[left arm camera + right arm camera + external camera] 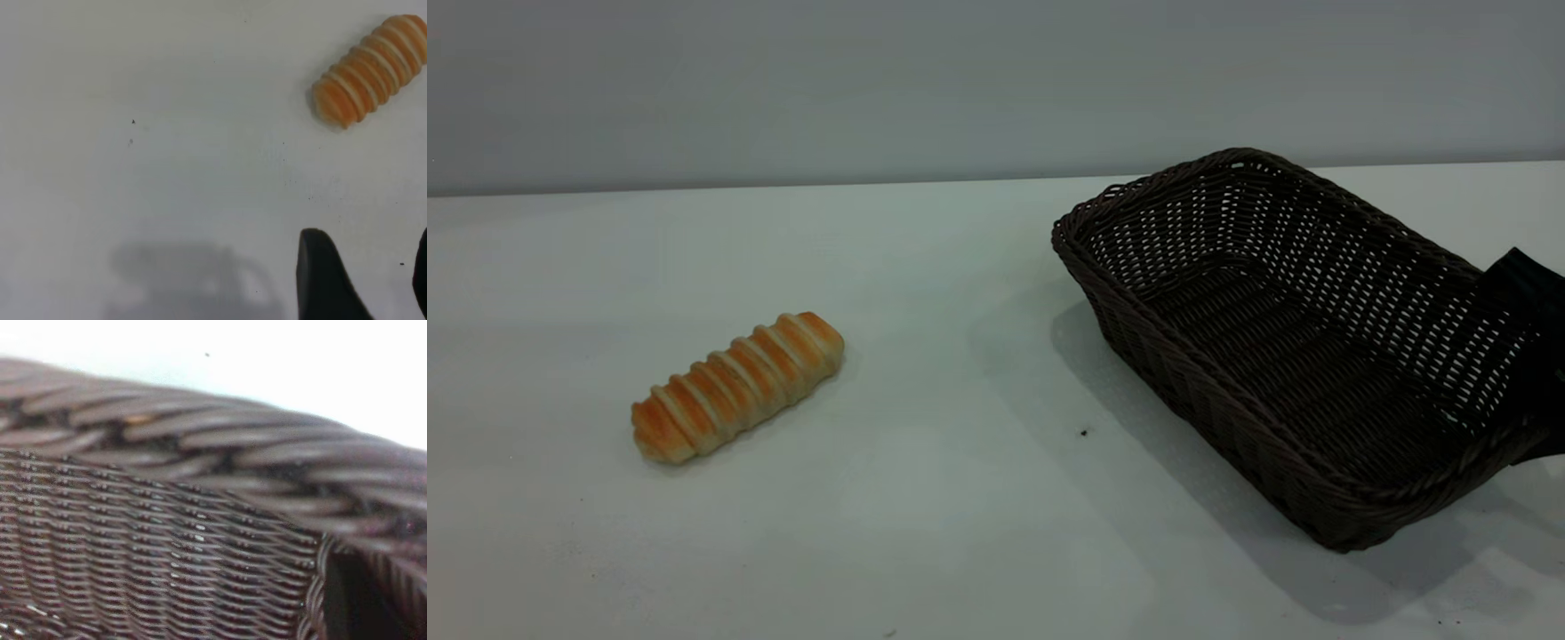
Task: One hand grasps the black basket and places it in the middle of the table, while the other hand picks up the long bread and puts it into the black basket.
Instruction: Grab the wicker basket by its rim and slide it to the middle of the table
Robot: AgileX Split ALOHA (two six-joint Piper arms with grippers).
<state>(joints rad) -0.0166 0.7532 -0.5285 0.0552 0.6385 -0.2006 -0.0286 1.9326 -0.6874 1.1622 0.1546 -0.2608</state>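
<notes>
Your long bread [736,385] lies near-left on the worktop [960,498], looking soft, so grip mid-length with the parted left tool [363,280]; farther right, the stiff, light black basket [1303,342] tilts, its rim at the right tool [1529,347], which grips it.

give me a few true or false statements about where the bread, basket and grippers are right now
1. The long bread lies inside the black basket. False: it lies on the table, apart from the basket.
2. The basket is empty. True.
3. The right gripper is at the basket's right end wall. True.
4. The left gripper grips the bread. False: it hangs over bare table, with the bread off to one side.
5. The basket is tipped, one end raised. True.
</notes>
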